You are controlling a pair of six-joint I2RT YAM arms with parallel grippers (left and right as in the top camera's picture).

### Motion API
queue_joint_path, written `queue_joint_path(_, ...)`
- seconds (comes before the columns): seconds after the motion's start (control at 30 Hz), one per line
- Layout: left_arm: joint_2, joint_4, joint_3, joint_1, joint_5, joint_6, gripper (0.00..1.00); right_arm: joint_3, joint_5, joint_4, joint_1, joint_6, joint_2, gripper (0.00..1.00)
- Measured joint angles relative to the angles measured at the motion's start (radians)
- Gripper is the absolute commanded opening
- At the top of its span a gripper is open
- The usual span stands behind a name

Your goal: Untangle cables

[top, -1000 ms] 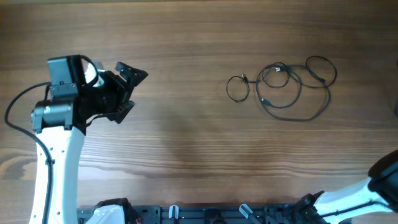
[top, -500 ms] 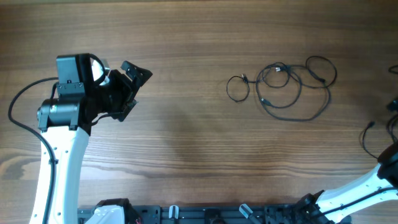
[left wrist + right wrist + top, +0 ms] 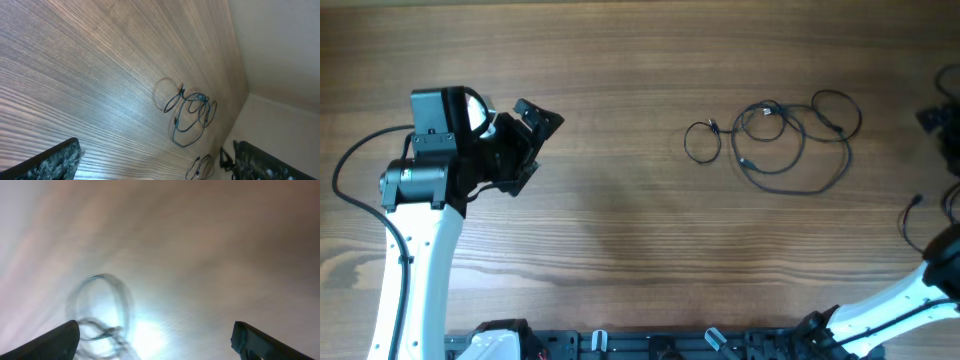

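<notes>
A tangle of thin black cables [image 3: 775, 140] lies in loops on the wooden table at the right middle. The left wrist view shows the same cables [image 3: 190, 112] far ahead. A separate black cable [image 3: 912, 215] lies at the right edge, and this separate cable [image 3: 199, 169] also shows in the left wrist view. My left gripper [image 3: 542, 146] hangs open far to the left, with nothing between its fingers [image 3: 50, 162]. My right gripper [image 3: 940, 115] is half out of frame at the right edge. Its wrist view is blurred, with the fingers [image 3: 260, 342] wide apart and empty above cable loops [image 3: 100, 305].
The table's far edge meets a pale wall [image 3: 280, 60]. A black rail [image 3: 650, 345] runs along the front edge. The left arm's cable [image 3: 350, 190] loops out at the far left.
The right gripper went from shut to open and moved up along the right edge, and a black cable now lies there. The left arm shifted slightly right, then stayed still.
</notes>
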Motion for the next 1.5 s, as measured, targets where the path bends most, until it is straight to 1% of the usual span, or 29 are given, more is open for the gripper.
queue_joint_path(0.07, 0.000, -0.004, 0.000, 0.000, -0.010, 0.000, 1.00, -0.021, 0.021, 0.009, 0.080, 0.000, -0.001, 1.00)
queue_joint_path(0.1, 0.000, -0.005, 0.000, 0.000, -0.017, 0.000, 1.00, -0.034, 0.072, 0.011, 0.139, 0.001, -0.001, 1.00)
queue_joint_path(0.13, 0.000, -0.004, 0.000, 0.000, -0.019, 0.000, 1.00, -0.041, 0.125, 0.017, 0.191, 0.001, -0.001, 1.00)
queue_joint_path(0.17, 0.000, -0.005, 0.000, 0.000, -0.022, 0.000, 1.00, -0.044, 0.259, 0.037, 0.313, 0.002, -0.001, 1.00)
queue_joint_path(0.3, 0.000, -0.026, 0.000, 0.000, -0.030, 0.000, 1.00, -0.044, 0.386, 0.055, 0.417, 0.007, 0.013, 1.00)
queue_joint_path(0.47, 0.000, -0.043, 0.000, 0.000, -0.031, 0.000, 1.00, -0.041, 0.427, 0.069, 0.530, 0.047, 0.092, 0.99)
queue_joint_path(0.53, 0.000, -0.050, 0.000, 0.000, -0.031, 0.000, 1.00, -0.039, 0.391, 0.074, 0.560, 0.053, 0.095, 0.97)
queue_joint_path(0.63, 0.000, -0.053, 0.000, 0.000, -0.031, 0.000, 1.00, -0.029, 0.302, 0.072, 0.611, 0.056, 0.104, 0.97)
queue_joint_path(0.7, 0.000, -0.053, 0.000, 0.000, -0.039, 0.000, 1.00, -0.025, 0.222, 0.064, 0.670, 0.055, 0.107, 0.97)
queue_joint_path(0.83, 0.000, -0.058, 0.000, 0.000, -0.098, 0.000, 1.00, -0.025, 0.098, 0.041, 0.853, 0.044, 0.113, 0.98)
queue_joint_path(0.9, 0.000, -0.060, 0.000, 0.000, -0.114, 0.000, 1.00, -0.025, 0.057, 0.043, 0.966, 0.037, 0.117, 1.00)
queue_joint_path(1.07, 0.000, -0.061, 0.000, 0.000, -0.129, 0.000, 1.00, -0.026, 0.023, 0.087, 1.174, 0.032, 0.125, 1.00)
queue_joint_path(1.17, 0.000, -0.068, 0.000, 0.000, -0.131, 0.000, 1.00, -0.018, 0.023, 0.071, 1.205, 0.043, 0.125, 1.00)
queue_joint_path(1.3, 0.000, -0.087, 0.000, 0.000, -0.132, 0.000, 1.00, 0.010, 0.044, 0.041, 1.153, 0.067, 0.111, 1.00)
queue_joint_path(1.4, 0.000, -0.090, 0.000, 0.000, -0.135, 0.000, 1.00, 0.011, 0.098, 0.028, 1.101, 0.098, 0.045, 1.00)
queue_joint_path(1.47, 0.000, -0.090, 0.000, 0.000, -0.135, 0.000, 1.00, 0.022, 0.238, -0.011, 1.033, 0.164, -0.097, 1.00)
queue_joint_path(1.5, 0.000, -0.090, 0.000, 0.000, -0.137, 0.000, 1.00, 0.028, 0.293, -0.028, 1.016, 0.187, -0.137, 1.00)
